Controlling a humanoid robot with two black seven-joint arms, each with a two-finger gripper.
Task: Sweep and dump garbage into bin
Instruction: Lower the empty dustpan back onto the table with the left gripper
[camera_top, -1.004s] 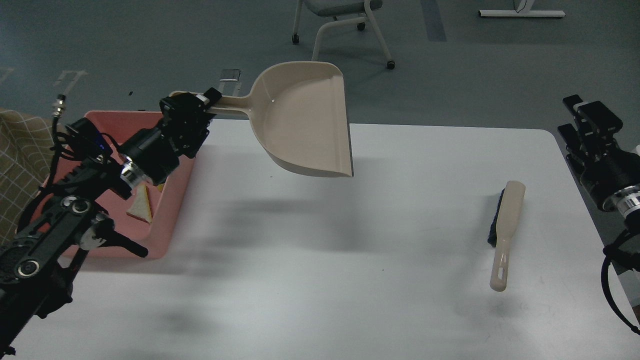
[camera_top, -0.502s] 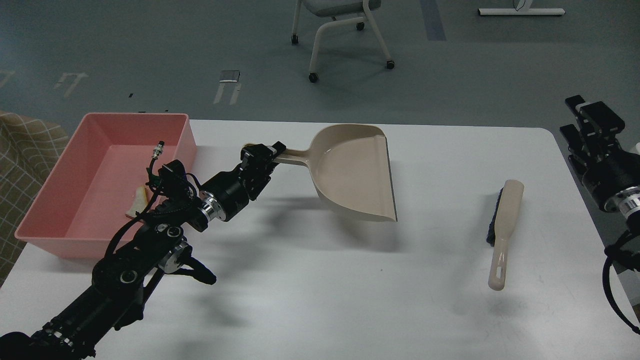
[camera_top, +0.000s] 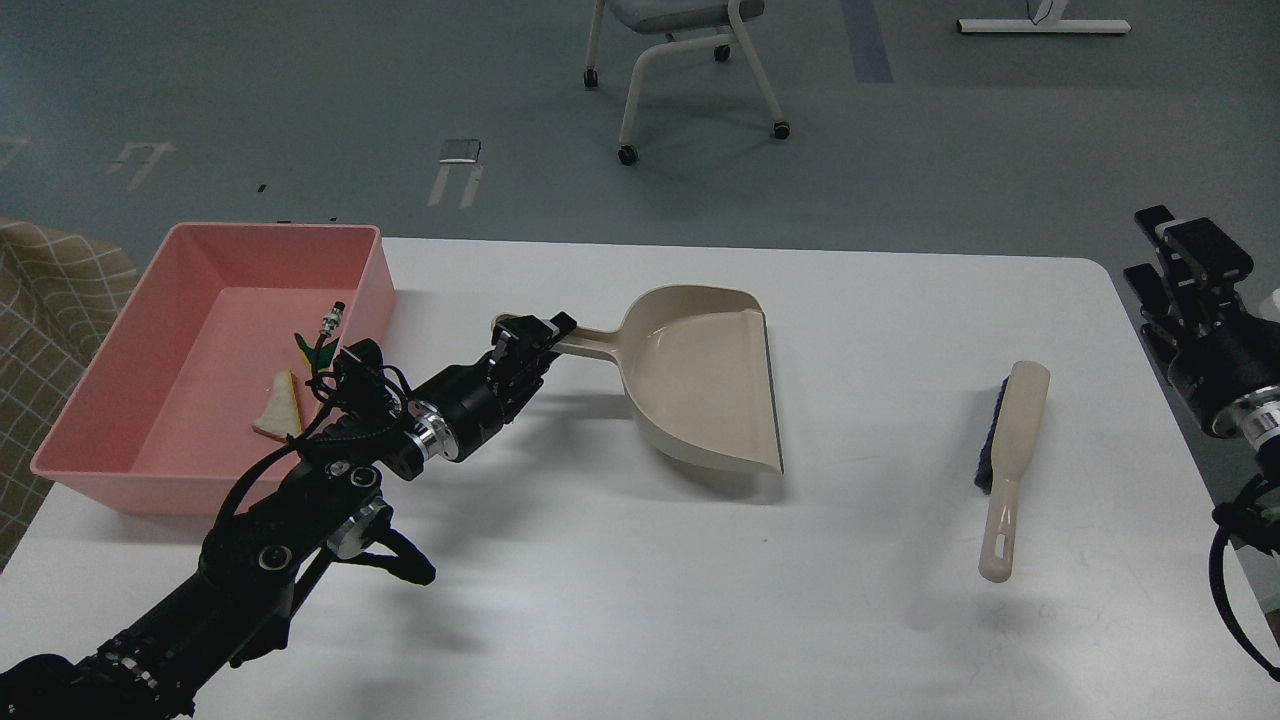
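Observation:
The pink bin (camera_top: 120, 360) stands at the table's left edge. In it lies the white bread slice (camera_top: 282, 408), and a dark green bit of the sponge (camera_top: 306, 347) shows beside my left arm; the rest of the sponge is hidden. My left gripper (camera_top: 530, 335) is shut on the handle of the beige dustpan (camera_top: 705, 375), which I hold empty just above the table at the middle, right of the bin. My right gripper (camera_top: 1165, 250) hovers off the table's right edge, empty; its fingers look apart.
The beige brush with black bristles (camera_top: 1008, 455) lies on the table at the right. The white table (camera_top: 640, 600) has a rounded far right corner. An office chair (camera_top: 680, 60) stands on the floor behind. A checked cloth (camera_top: 40, 330) is at the far left.
My left arm carried the dustpan from high beside the bin down and to the right, then lowered it to just above the table. The right gripper hardly moved.

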